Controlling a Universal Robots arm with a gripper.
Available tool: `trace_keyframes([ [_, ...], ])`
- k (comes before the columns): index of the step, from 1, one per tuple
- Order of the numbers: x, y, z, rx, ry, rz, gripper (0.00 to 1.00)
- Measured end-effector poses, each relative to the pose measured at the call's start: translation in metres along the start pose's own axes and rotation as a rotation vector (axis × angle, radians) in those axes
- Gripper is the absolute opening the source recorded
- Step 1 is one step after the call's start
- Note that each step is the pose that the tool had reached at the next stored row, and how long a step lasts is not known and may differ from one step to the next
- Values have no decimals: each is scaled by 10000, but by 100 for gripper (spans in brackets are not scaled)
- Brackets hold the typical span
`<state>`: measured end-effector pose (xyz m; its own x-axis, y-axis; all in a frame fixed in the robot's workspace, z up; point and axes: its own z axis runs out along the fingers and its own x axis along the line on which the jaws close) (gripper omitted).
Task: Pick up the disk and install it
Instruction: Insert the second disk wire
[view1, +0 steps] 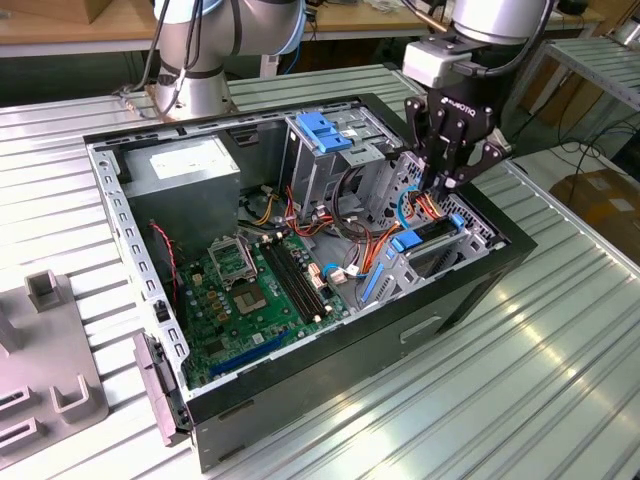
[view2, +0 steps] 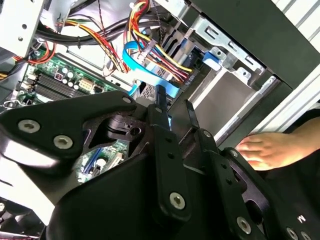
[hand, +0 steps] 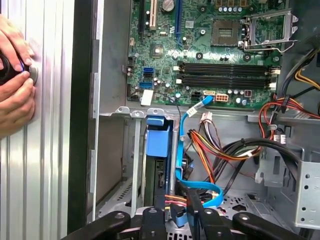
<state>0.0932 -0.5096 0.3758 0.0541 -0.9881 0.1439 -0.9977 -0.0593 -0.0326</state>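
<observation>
I am a robot arm working over a ribbed, silver metal table (view1: 560, 380). On it lies a large black desktop computer case (view1: 330, 400), on its side with the side panel off, so its inside faces up.

Inside the case, a green circuit motherboard (view1: 245, 300) covers the floor toward the exterior view's left. A grey metal power supply box (view1: 190, 170) sits in the far corner. A silver metal drive cage with a blue plastic handle on top (view1: 325, 130) stands near the middle. Bundles of red, orange and yellow wires (view1: 350, 245) run between them.

The disk, a flat dark hard drive framed by a light blue plastic carrier rail (view1: 432, 240), stands on edge in the drive bay at the case's edge, toward the exterior view's right. In the first wrist view its blue rail end (hand: 159, 140) shows, slotted between the bay's metal walls.

My black two-fingered gripper (view1: 452, 180) hangs directly above the disk. In the second wrist view my fingers (view2: 161, 107) stand close together, with a narrow gap between them, and I cannot tell whether they pinch the disk.

A person's hands (hand: 15, 80) rest on the table beside the case.
</observation>
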Motion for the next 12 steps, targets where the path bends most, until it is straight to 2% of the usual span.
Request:
trace_keyframes([
  [3, 7, -2, -57, 1, 2, 0, 31],
  [12, -27, -24, -48, -30, -3, -3, 31],
])
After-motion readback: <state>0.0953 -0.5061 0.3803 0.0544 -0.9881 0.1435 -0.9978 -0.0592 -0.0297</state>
